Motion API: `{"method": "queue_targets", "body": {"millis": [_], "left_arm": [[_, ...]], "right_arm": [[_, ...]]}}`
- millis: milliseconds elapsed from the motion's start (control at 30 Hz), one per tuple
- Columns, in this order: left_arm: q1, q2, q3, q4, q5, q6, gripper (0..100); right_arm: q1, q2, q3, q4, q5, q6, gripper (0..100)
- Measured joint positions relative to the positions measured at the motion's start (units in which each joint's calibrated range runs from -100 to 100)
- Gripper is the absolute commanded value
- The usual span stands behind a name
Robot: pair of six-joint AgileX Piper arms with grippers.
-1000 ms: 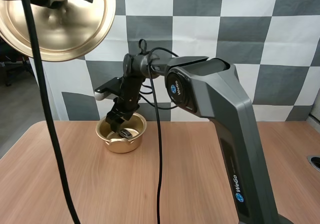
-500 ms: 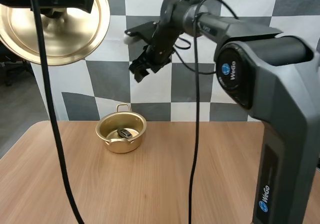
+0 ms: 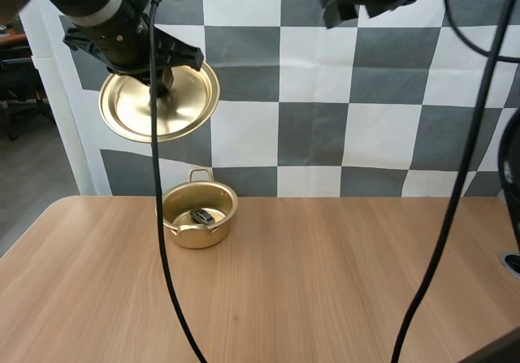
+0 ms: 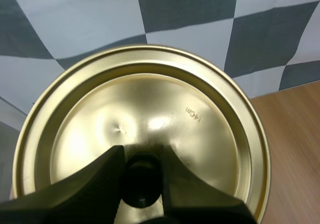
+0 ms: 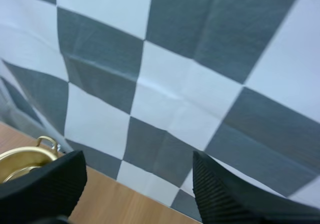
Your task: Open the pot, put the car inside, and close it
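The small round brass-coloured metal pot [image 3: 197, 226] stands open on the light wooden table [image 3: 341, 290], near its far edge, at about eleven o'clock from the table's middle. A small dark toy car [image 3: 203, 215] lies on the pot's bottom. Our left gripper [image 4: 141, 156] pinches the black knob [image 4: 141, 185] of the round brass-coloured lid [image 3: 130, 111], one finger [image 4: 102, 175] pressed on either side. The lid hangs tilted in the air at about eleven o'clock above the pot, well apart from its rim. Our right gripper [image 5: 137, 156] is high up at about one o'clock from the pot, its fingers spread wide around nothing. Bare wood surrounds the pot on its near side and to its right.
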Motion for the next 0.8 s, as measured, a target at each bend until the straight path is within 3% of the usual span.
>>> {"method": "queue_targets", "body": {"millis": [100, 367, 800], "left_arm": [[0.0, 6.0, 0.0, -0.5, -0.4, 0.0, 0], [0.0, 18.5, 0.0, -0.5, -7.1, 0.3, 0], [0.0, 31.7, 0.0, -1.3, -8.2, 2.5, 0]], "right_arm": [[-1.9, -5.6, 0.0, 0.3, 0.0, 0.0, 100], [-2.0, -16.1, 0.0, 3.2, 0.0, 1.5, 100], [-2.0, -20.0, 0.0, 1.6, 0.0, 2.8, 100]]}}
